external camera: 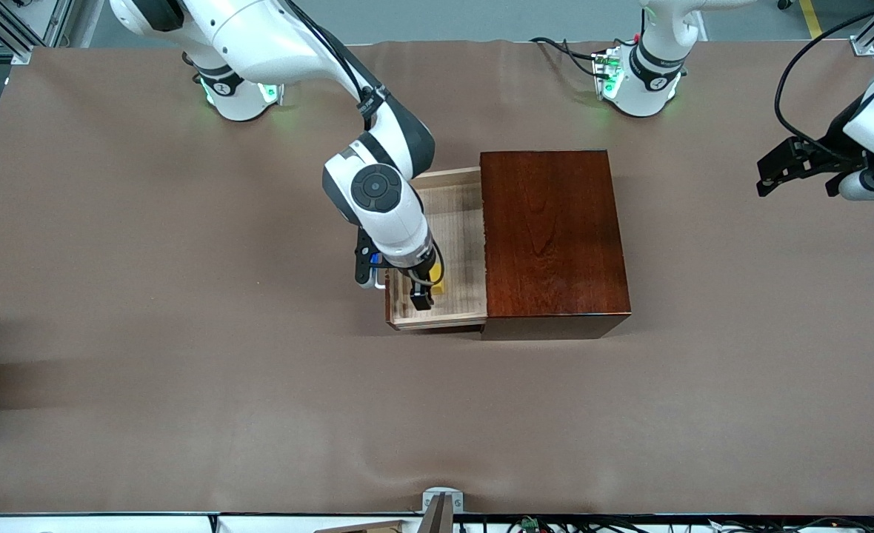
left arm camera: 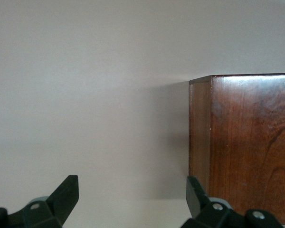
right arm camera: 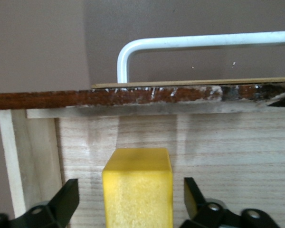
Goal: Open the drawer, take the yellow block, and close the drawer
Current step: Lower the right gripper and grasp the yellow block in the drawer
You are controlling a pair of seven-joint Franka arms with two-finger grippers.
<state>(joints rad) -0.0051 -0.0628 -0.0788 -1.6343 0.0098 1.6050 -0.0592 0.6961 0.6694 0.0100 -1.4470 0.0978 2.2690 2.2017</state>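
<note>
Right end effector (right arm camera: 131,199) down in the open drawer (external camera: 452,222), fingers spread, not gripping, yellow block (right arm camera: 137,190) between them.

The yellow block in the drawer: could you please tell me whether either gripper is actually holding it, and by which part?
Not held yet: the right gripper straddles the yellow block, fingers apart from its sides. The left gripper holds nothing.

2 arms, both grippers parted
We see the right gripper (external camera: 428,290) pointing down at mid-frame, fingers apart; the left gripper (external camera: 796,185) waits high at the frame's edge, fingers wide.
</note>
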